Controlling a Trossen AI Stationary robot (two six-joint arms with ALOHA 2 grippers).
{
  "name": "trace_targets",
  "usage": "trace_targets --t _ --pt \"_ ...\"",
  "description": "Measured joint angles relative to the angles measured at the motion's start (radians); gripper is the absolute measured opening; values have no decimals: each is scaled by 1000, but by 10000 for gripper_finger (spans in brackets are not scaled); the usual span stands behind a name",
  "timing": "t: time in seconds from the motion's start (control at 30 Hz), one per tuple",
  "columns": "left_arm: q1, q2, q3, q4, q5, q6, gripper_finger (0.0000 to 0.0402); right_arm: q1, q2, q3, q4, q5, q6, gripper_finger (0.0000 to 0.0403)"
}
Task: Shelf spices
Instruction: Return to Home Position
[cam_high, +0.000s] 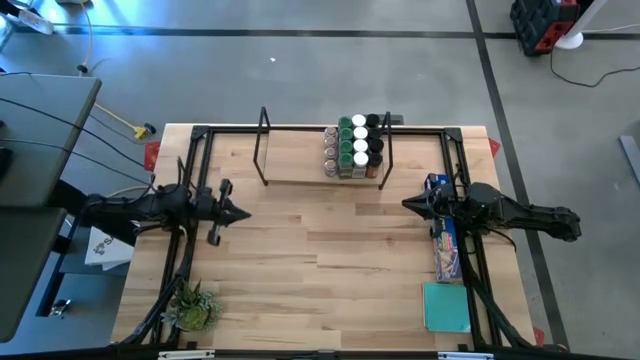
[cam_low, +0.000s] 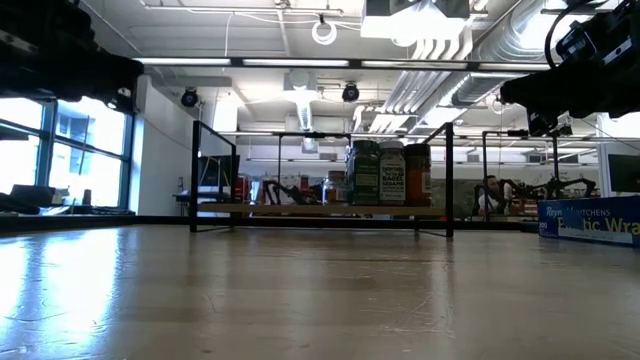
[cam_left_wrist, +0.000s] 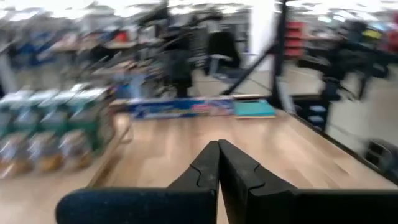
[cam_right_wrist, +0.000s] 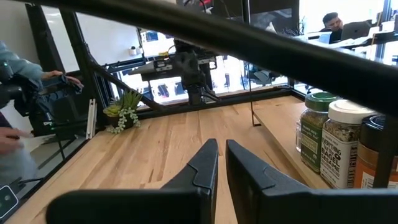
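The spices (cam_high: 355, 147) are small jars with green, white and dark lids. They stand in close rows on the right end of the shelf (cam_high: 300, 165), a pale board between black wire end frames at the far middle of the table. In the low view the spices (cam_low: 390, 172) stand upright on the shelf (cam_low: 300, 210). My left gripper (cam_high: 243, 213) hovers level at the table's left side, shut and empty, and points toward the right. My right gripper (cam_high: 406, 204) hovers level at the right side, shut and empty, and points left. The wrist views show the left gripper (cam_left_wrist: 219, 163) and the right gripper (cam_right_wrist: 222, 155) holding nothing.
A long blue box (cam_high: 446, 243) and a teal pad (cam_high: 445, 306) lie along the table's right edge. A small green plant (cam_high: 193, 305) sits at the near left corner. A black tube frame (cam_high: 300, 130) edges the table. A person's sleeve (cam_right_wrist: 15, 78) shows beyond the left side.
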Motion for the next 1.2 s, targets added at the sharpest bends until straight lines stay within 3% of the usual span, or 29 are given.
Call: trace_targets --t 0.1,0.23,1.2 --pt "-39 0 0 8 47 69 1 0 0 0 0 0 0 26" --pt "-71 6 0 12 70 41 1 0 0 0 0 0 0 26" --pt "-75 6 0 7 20 11 0 0 0 0 -2 0 0 26"
